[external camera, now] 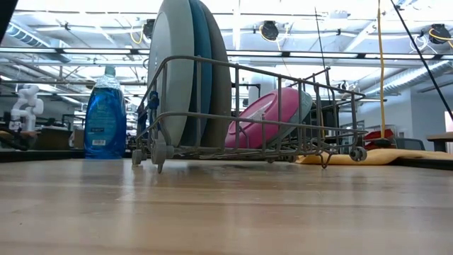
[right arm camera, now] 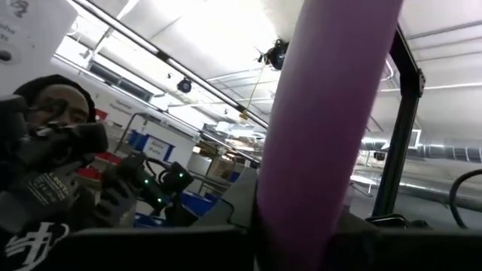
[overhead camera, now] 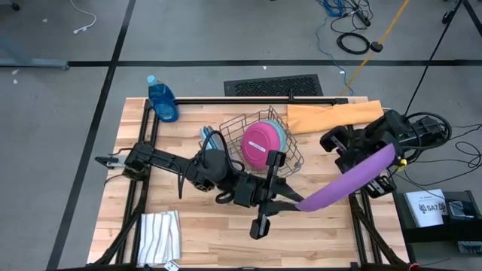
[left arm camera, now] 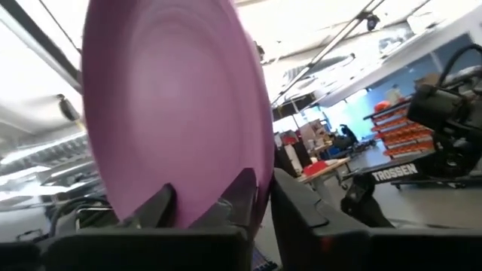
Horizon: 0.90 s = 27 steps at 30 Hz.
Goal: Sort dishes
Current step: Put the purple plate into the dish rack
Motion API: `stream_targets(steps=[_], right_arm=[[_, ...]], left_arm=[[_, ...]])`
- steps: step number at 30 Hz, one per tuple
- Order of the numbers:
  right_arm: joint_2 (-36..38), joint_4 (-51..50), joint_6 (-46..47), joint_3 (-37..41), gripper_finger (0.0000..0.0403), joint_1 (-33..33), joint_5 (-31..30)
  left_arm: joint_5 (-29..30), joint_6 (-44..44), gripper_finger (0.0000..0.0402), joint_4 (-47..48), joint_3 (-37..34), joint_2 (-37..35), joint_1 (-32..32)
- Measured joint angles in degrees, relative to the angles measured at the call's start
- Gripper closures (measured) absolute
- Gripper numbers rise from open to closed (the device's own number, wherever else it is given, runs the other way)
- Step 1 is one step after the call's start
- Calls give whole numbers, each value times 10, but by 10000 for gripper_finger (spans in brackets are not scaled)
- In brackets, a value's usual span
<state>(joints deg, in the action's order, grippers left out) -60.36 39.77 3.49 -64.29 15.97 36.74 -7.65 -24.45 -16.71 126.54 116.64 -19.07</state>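
Note:
A purple plate (overhead camera: 346, 181) hangs in the air between my two grippers, over the table's right part, clear of the wood. My left gripper (overhead camera: 296, 202) is shut on its lower, near end. My right gripper (overhead camera: 385, 154) is shut on its higher end at the table's right edge. The wire dish rack (overhead camera: 294, 150) holds a magenta plate (overhead camera: 261, 143) leaning on a pale teal plate (overhead camera: 280, 132). In the low view the grey (external camera: 170, 64), light blue (external camera: 199, 71) and dark blue (external camera: 216, 78) large plates stand upright on their rims in the rack. My left gripper pinches the purple plate's rim (left arm camera: 252, 203) between its two fingers, coming level from the table's left. The plate (left arm camera: 173, 113) rises away from the fingers, lifted clear. My right gripper pinches the opposite rim (right arm camera: 297, 211) between its fingers, which show only as dark shapes at either side. The plate (right arm camera: 324, 113) shows edge-on in this view. It slants down toward the left gripper.
A blue dish-soap bottle (overhead camera: 162, 98) stands at the far left corner. An orange cloth (overhead camera: 331, 114) lies at the far right, beside the rack. A striped white cloth (overhead camera: 160, 235) lies at the near left corner. Bare wood (overhead camera: 218, 233) spreads along the near edge.

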Motion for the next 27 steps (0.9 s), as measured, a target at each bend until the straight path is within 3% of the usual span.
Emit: stream_targets(steps=[5,8,12,15,17,20,27], right_arm=[[4,-10,-30,0,372,12,-1],[12,-35,-49,0,372,21,3],[26,-76,-77,0,372,35,4],[40,-122,-101,0,372,45,-16],[52,-167,-126,0,372,55,-61],[74,-251,-166,0,372,65,-160],[103,-398,-176,17,372,69,-446]], left_arm=[[27,-35,317,0,-1,-1,-17],[76,-96,275,7,-2,-9,-43],[184,-185,220,3,-2,-19,-82],[318,-249,191,0,-2,-19,-115],[421,-286,185,-18,-2,-19,-144],[530,-334,186,-60,-2,-22,-183],[657,-358,187,-65,-2,-21,-235]])
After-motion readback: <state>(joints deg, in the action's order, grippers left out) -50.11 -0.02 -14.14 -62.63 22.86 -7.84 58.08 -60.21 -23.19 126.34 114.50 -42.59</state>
